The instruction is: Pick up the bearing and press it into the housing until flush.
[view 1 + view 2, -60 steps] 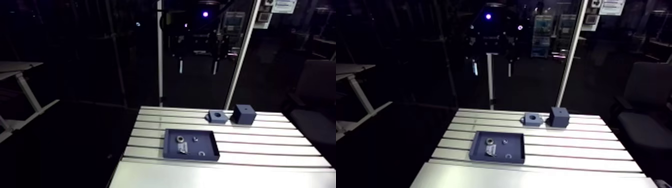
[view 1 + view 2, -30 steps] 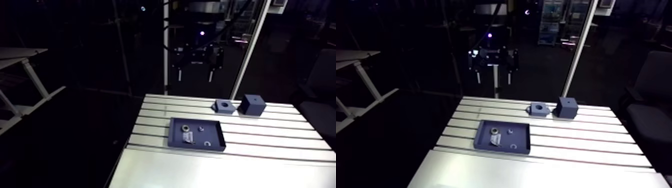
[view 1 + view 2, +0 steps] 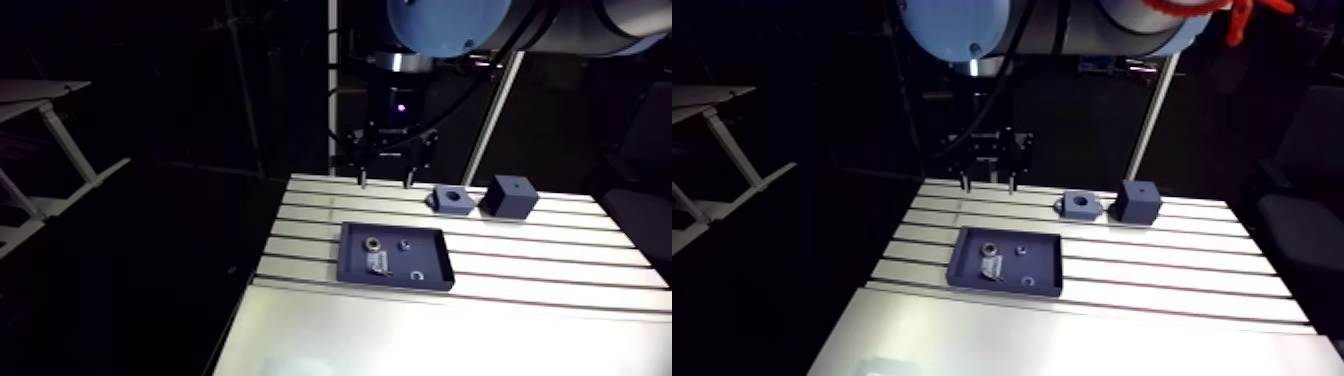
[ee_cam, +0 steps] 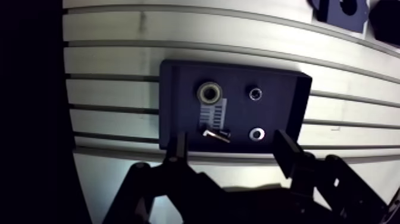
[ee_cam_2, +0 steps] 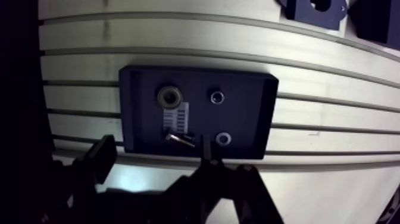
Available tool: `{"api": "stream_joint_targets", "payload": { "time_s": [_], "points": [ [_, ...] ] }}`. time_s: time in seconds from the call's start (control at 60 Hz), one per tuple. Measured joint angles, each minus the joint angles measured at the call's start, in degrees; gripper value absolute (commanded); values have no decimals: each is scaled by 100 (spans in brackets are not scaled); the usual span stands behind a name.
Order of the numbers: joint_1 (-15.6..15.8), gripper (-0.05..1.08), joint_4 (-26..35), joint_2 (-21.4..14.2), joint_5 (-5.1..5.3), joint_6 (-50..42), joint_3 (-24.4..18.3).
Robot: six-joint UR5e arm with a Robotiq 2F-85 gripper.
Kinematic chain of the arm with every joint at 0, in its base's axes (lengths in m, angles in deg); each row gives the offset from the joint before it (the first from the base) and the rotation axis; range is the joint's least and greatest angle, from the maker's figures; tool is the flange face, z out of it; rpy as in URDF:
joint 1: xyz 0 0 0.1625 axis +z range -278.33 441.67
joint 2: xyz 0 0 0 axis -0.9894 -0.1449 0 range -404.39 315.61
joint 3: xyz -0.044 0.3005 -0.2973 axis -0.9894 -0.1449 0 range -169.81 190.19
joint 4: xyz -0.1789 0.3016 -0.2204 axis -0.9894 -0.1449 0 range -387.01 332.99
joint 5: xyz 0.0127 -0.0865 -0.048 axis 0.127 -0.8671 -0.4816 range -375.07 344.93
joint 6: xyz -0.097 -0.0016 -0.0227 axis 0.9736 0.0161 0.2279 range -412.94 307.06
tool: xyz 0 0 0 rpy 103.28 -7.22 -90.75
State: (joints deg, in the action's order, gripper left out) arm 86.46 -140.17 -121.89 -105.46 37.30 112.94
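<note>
A dark blue tray [image 4: 178,77] lies on the slotted table. In it sits the bearing [image 4: 209,93], a metal ring, in the corner beside a white label. The housing [image 3: 451,200], a low blue block with a round bore, stands on the table beyond the tray. In the arm view my gripper [image 3: 384,182] hangs over the table's back edge, behind the tray. In the wrist view the gripper [image 4: 232,149] is open, nothing is between its fingers [image 4: 177,146], and the tray lies just ahead of them.
A small nut [image 4: 255,93], a washer [image 4: 257,133] and a screw [image 4: 215,135] also lie in the tray. A dark blue cube [image 3: 508,196] stands right of the housing. The table's left edge [image 3: 262,270] drops off close to the tray.
The arm has come down, so the gripper hangs lower and closer to the table's back edge than before. The camera moved with it. The tray, housing and cube stay in place.
</note>
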Motion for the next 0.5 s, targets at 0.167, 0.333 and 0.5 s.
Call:
{"api": "stream_joint_targets", "payload": {
  "time_s": [0.167,0.333,0.5],
  "points": [
    [2,31,-400,134,11,67,209],
    [2,31,-632,263,16,87,344],
    [2,34,-741,356,17,92,426]
  ]
}}
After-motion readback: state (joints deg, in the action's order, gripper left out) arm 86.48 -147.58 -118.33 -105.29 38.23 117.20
